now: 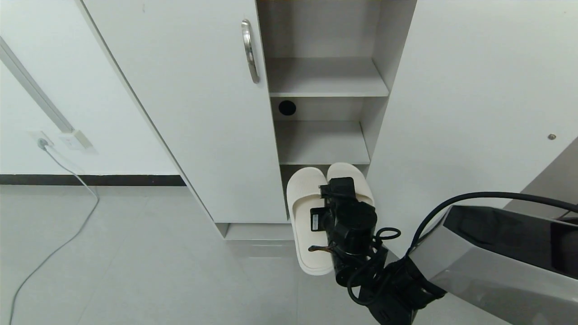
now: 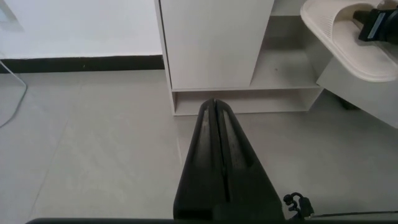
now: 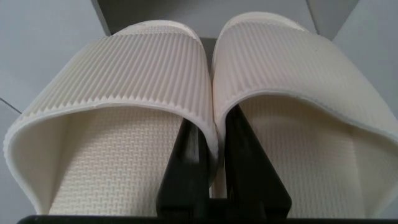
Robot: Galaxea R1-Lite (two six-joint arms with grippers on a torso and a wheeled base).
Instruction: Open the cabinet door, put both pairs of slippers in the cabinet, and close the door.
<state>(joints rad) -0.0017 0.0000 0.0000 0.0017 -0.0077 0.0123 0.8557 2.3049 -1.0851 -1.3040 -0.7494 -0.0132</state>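
White cabinet [image 1: 328, 77] stands open on grey tiles [image 1: 135, 271].

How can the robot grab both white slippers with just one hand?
Put the slippers side by side and pinch the two inner strap edges where they meet, coming in from the open heel end. The straps arch up, so one finger can slide into each slipper. That is how the right hand grips them now.
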